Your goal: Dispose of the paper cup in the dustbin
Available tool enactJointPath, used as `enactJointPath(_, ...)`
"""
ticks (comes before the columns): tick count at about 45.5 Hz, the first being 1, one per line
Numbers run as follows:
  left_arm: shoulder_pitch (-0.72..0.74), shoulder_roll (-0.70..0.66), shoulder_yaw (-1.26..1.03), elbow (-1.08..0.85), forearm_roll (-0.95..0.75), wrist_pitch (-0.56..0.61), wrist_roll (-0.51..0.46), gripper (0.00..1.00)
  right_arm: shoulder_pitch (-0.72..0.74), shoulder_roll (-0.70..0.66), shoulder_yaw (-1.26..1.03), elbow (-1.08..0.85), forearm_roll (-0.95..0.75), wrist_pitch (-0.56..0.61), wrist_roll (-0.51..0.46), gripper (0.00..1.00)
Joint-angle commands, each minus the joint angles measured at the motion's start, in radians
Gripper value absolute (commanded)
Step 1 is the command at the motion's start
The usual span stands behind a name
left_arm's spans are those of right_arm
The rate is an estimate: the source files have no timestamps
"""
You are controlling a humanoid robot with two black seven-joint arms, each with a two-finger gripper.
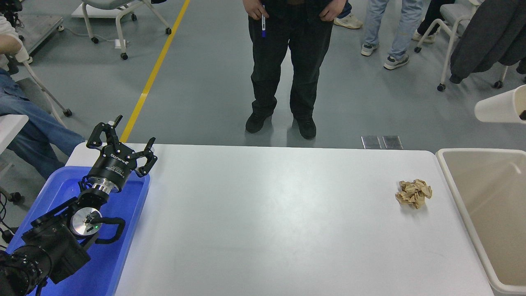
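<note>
A crumpled brown paper ball [414,193] is lying on the white surface [267,222]; a blue tray [123,263] is sitting at its left edge.

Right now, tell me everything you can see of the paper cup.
The paper cup is plain white, tapered and unmarked, apparently paper. It hangs in the air on its side at the picture's right edge, base pointing left, its mouth cut off by the frame. It sits above the dustbin's far end. A small dark bit shows at its right end; what holds it is out of view.
</note>
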State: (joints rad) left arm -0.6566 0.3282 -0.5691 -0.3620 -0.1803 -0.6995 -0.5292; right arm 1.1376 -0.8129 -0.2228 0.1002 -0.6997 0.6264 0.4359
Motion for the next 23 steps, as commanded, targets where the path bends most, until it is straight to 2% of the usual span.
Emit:
enactJointPath(1, 0.000, 0.000, 0.000, 0.000, 0.001, 0.000, 0.000, 1.00, -0.120, 0.021, -0.006, -0.085, 0.011, -0.172, -0.054, 0.00)
enactJointPath(15, 0.000, 0.000, 0.000, 0.000, -0.001, 0.000, 0.000, 1.00, -0.249, 0.122, 0.003, -0.092, 0.020, -0.355, -0.172, 0.00)
enactJointPath(23, 0.000, 0.000, 0.000, 0.000, -0.001, 0.000, 0.000, 1.00, -0.297, 0.188, 0.000, -0.141, 0.131, -0.370, -0.288, 0.00)
